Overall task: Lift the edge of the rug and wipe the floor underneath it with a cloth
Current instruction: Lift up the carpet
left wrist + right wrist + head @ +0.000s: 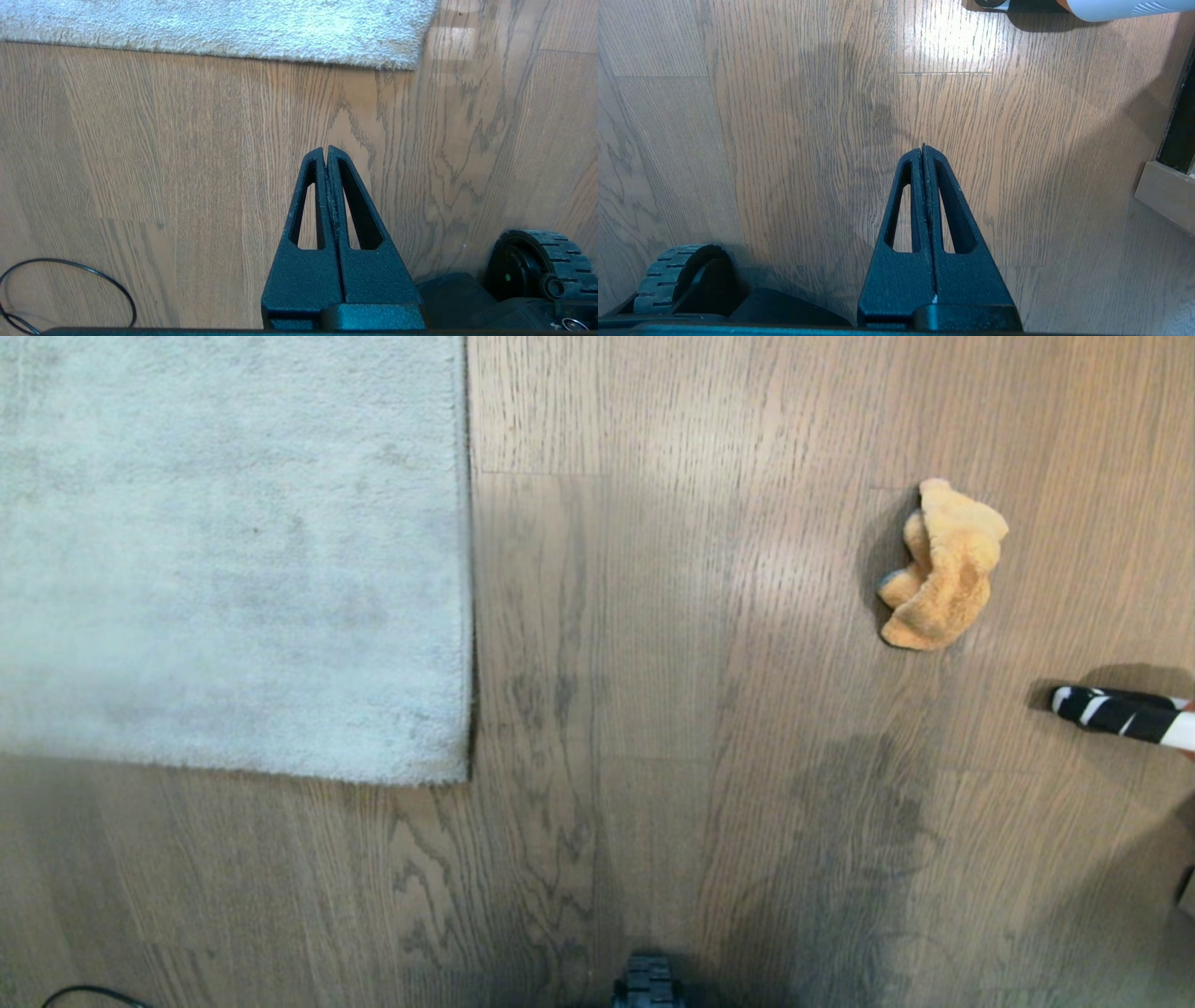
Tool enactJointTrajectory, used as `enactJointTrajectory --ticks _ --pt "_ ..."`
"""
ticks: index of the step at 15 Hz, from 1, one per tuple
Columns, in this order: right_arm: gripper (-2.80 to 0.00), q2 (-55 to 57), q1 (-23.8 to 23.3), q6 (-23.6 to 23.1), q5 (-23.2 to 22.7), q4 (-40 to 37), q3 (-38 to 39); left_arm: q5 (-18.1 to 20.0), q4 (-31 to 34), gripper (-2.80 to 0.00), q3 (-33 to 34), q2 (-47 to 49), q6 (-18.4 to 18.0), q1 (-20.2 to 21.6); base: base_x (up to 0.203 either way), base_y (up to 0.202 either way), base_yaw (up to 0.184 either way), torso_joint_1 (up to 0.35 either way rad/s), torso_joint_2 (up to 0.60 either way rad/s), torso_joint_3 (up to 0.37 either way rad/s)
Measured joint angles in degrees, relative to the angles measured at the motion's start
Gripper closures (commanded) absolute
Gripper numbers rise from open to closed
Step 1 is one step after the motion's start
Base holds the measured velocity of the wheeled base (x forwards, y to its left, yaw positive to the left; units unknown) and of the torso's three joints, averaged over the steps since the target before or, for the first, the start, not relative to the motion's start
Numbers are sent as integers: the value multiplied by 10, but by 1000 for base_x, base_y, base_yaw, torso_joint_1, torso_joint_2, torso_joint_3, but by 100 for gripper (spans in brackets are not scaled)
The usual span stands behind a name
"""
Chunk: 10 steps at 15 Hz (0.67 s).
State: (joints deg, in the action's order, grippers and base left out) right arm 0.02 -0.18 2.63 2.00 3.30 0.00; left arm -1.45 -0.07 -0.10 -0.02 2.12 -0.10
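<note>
Head view, looking down: the rug (233, 551) fills the 10 o'clock quarter, lying flat, pale grey pile up, its near corner toward the middle of the frame. The floor (653, 709) takes up everything else, brown planks with dark grain streaks. The cloth (943, 569) sits bunched and lumpy at about 2 o'clock, well apart from the rug, resting on bare planks. Just below it, at 3 o'clock, a black-and-white patterned object (1120, 714) pokes in from the frame edge; I cannot tell what it is. At 6 o'clock a dark ridged wheel (646, 985) of my base shows. Neither arm appears in the head view. My left claw (326, 149) is clenched, fingers pressed together with nothing between them, hanging over bare floor with the rug edge ahead of it and not touching it; a thin black cable loop (70, 289) lies on the planks off to one side. My right claw (923, 148) is likewise clenched and empty, over bare floor, near a pale wooden block (1164, 196) at the frame edge.
</note>
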Motion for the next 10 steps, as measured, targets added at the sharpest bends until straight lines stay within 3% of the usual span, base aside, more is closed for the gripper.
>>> enactJointTrajectory --ticks 10 --pt "0 0 0 0 0 0 0 0 -1 0 0 0 2 0 0 0 0 0 0 0"
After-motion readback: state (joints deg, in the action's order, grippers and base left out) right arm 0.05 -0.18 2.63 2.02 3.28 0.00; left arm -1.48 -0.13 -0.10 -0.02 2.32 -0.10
